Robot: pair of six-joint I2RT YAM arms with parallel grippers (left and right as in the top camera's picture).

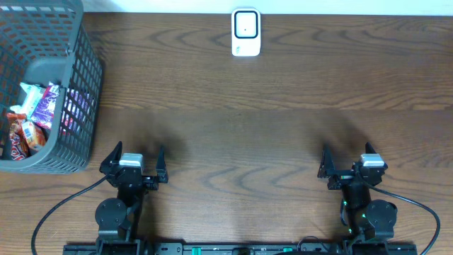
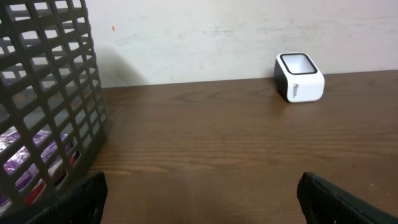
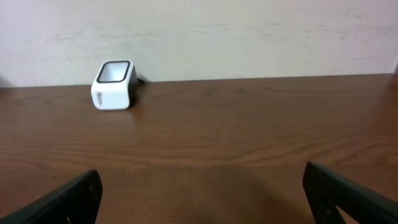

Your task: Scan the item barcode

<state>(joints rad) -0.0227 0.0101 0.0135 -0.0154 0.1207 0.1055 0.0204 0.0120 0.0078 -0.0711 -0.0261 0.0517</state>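
Overhead view: a dark wooden table carries three groups of things. A grey lattice basket stands at the far left edge. Inside it lie several snack packets, purple, white and orange-red, heaped together against the basket's floor. No barcode can be read on them at this size. A white barcode scanner with a dark window stands at the middle of the far edge, well apart from the basket and from both arms.

The left gripper sits at the near edge, just right of the basket's near corner. Its jaws are spread wide and hold nothing. The right gripper sits at the near edge on the opposite side, jaws likewise spread wide and holding nothing. Neither gripper touches any object, and bare table lies between each one and the scanner.

Left wrist view: the basket's lattice wall fills the left side, with purple wrapping visible through the openings. The scanner stands far off to the right, before a pale wall. Both dark fingertips show only at the lower corners.

Right wrist view: the scanner stands far off to the left, upright on the table.
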